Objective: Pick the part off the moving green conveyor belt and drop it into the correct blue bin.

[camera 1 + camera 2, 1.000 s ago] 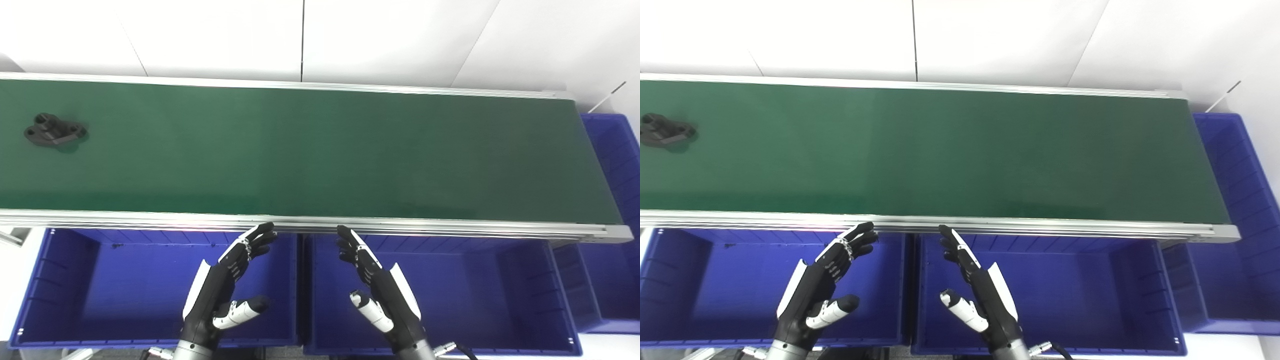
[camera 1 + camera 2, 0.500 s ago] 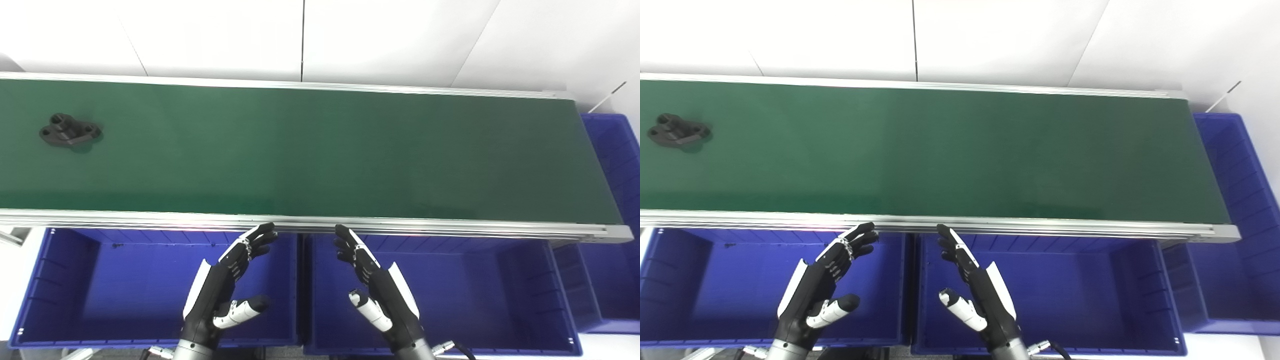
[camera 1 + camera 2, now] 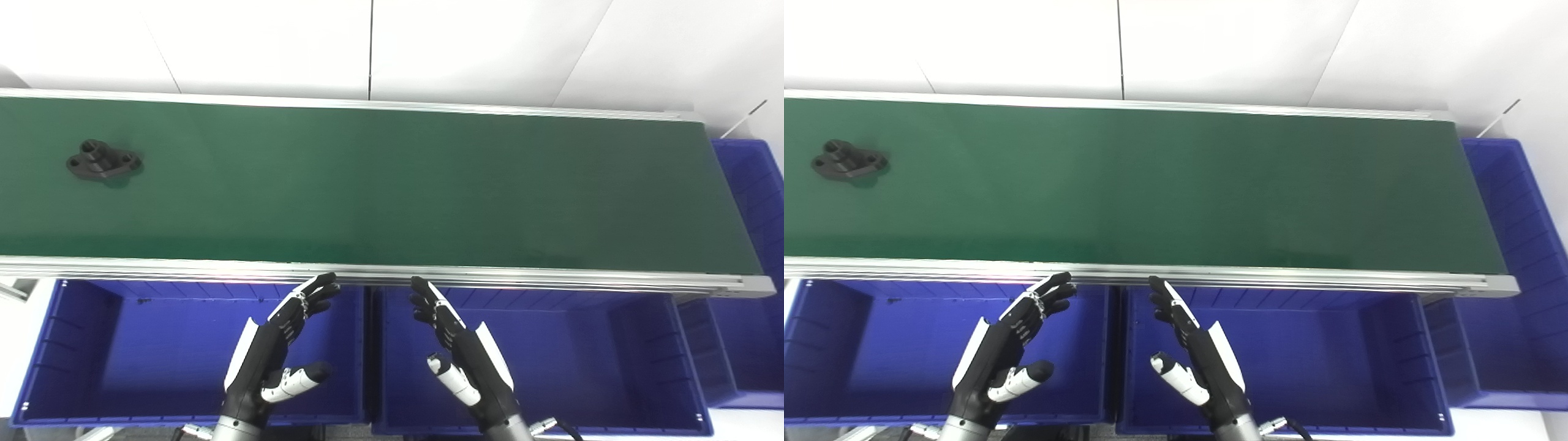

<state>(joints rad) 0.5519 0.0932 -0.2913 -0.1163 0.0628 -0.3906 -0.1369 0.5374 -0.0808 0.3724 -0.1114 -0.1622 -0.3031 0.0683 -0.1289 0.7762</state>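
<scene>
A small black part (image 3: 104,166) with round holes lies on the green conveyor belt (image 3: 392,184) at its far left. My left hand (image 3: 272,352) hovers open over the left blue bin (image 3: 73,343), palm facing right, far from the part. Over the middle blue bin (image 3: 582,355) my right hand (image 3: 459,352) is open too, palm facing left. Both hands hold nothing and stay below the belt's near rail.
A third blue bin (image 3: 750,184) stands past the belt's right end. The belt's aluminium near rail (image 3: 392,272) runs just above my fingertips. White wall panels lie behind the belt.
The black part has ridden the belt to the right. Both hands have stayed almost still.
</scene>
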